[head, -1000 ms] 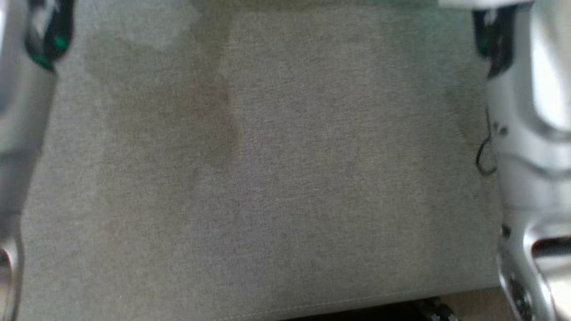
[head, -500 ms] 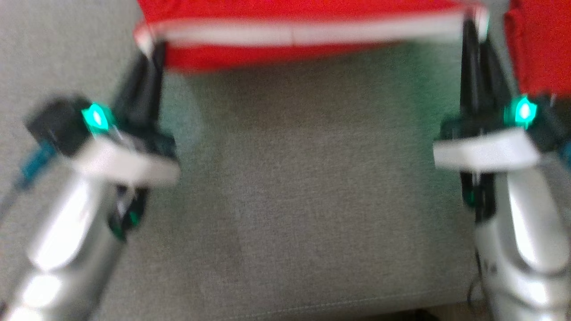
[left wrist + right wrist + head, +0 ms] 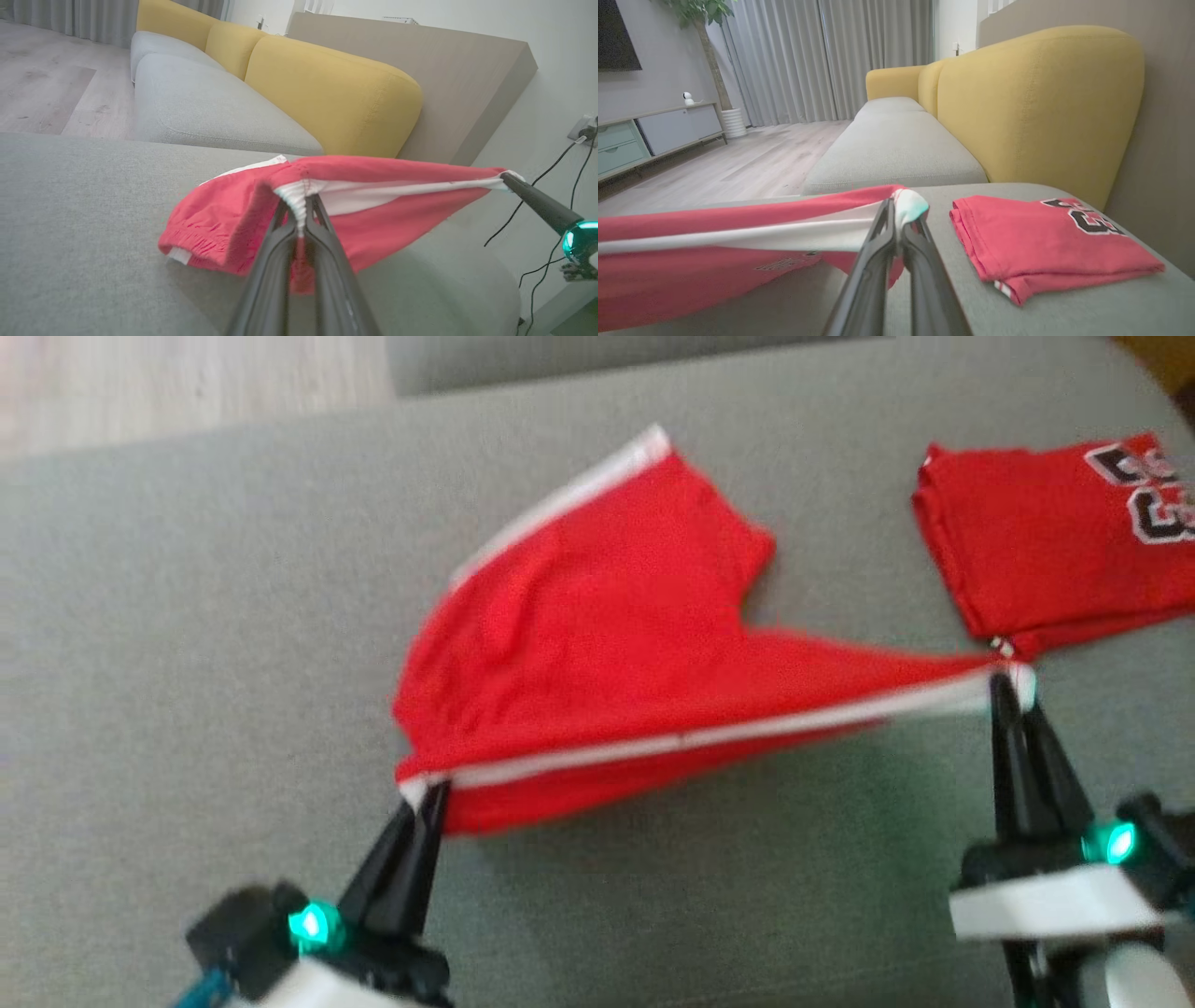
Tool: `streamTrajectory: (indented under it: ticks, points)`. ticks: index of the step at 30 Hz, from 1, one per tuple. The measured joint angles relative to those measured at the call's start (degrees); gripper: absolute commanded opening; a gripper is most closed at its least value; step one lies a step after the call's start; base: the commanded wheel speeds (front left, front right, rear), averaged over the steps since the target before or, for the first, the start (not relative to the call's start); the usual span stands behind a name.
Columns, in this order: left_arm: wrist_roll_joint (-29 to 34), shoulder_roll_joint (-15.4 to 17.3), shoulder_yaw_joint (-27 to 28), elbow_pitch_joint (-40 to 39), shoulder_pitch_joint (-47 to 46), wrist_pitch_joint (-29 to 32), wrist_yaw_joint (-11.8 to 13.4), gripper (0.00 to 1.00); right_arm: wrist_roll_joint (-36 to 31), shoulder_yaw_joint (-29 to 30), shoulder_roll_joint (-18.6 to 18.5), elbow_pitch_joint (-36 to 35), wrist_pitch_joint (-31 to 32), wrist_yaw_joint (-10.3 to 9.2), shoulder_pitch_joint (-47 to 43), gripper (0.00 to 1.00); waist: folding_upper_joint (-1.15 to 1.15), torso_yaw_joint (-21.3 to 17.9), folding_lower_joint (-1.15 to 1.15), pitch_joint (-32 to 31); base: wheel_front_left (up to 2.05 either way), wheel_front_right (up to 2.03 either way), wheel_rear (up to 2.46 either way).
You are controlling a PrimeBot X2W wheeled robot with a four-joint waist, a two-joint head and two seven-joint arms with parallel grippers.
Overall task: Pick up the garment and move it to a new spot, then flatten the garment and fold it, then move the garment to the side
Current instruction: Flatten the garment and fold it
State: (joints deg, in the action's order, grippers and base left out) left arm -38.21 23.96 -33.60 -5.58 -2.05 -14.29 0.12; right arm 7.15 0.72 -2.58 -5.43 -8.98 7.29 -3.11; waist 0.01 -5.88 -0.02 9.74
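- The red shorts (image 3: 597, 653) are stretched by their white waistband (image 3: 709, 737) between the two grippers, just left of the folded red jersey (image 3: 1027, 551). Both garments are over the grey sofa cushion (image 3: 187, 663).
- The left gripper (image 3: 431, 795) is clamped on the waistband end farthest from the jersey, its two dark fingers pinching the gathered white elastic at their tips.
- The right gripper (image 3: 1004, 681) is clamped on the other waistband end, just beside the jersey's near corner. Whether the shorts touch the jersey there cannot be told.
- The waistband is pulled into a taut straight line, lifted off the cushion, and red cloth sags beneath it.
- The legs of the shorts trail away from the grippers and rest on the cushion. A white side stripe (image 3: 560, 509) runs along the edge away from the jersey.
- The jersey lies folded flat, with black-and-white lettering (image 3: 1148, 513) on top.
- A yellow backrest (image 3: 1041, 102) stands behind the jersey.
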Motion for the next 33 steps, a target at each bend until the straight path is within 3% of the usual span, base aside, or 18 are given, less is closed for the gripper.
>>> streamTrajectory:
  ticks: [5, 12, 24, 33]
  points:
    - [-0.24, -0.33, -1.32, -4.01, 5.45, 0.59, 3.0, 0.0, 0.74, 1.53, 0.2, -3.56, 4.26, 0.0, -6.8, 0.0, 0.0, 1.19, 0.0, -2.87, 0.0, 0.0, 0.0]
    - [-2.09, -4.47, -3.77, 1.63, 5.77, 1.11, 2.79, 0.0, -1.29, 3.64, 0.24, -2.96, 10.4, 0.0, -4.52, 0.0, 0.0, 5.12, 0.02, -2.23, 0.0, 0.0, 0.0]
    - [-7.06, -14.95, -3.26, 16.02, -8.47, 1.66, -0.13, 0.0, -8.53, 4.19, 0.09, 11.0, 19.26, 0.0, 19.23, 0.0, 0.0, 11.8, 0.03, 3.53, 0.0, 0.0, 0.0]
    - [-9.61, -19.98, -2.86, 26.71, -19.62, 2.69, -0.75, 0.0, -14.81, 4.95, -0.58, 28.78, 23.14, 0.0, 37.3, 0.0, 0.0, 17.1, 0.04, 9.06, 0.0, 0.0, 0.0]
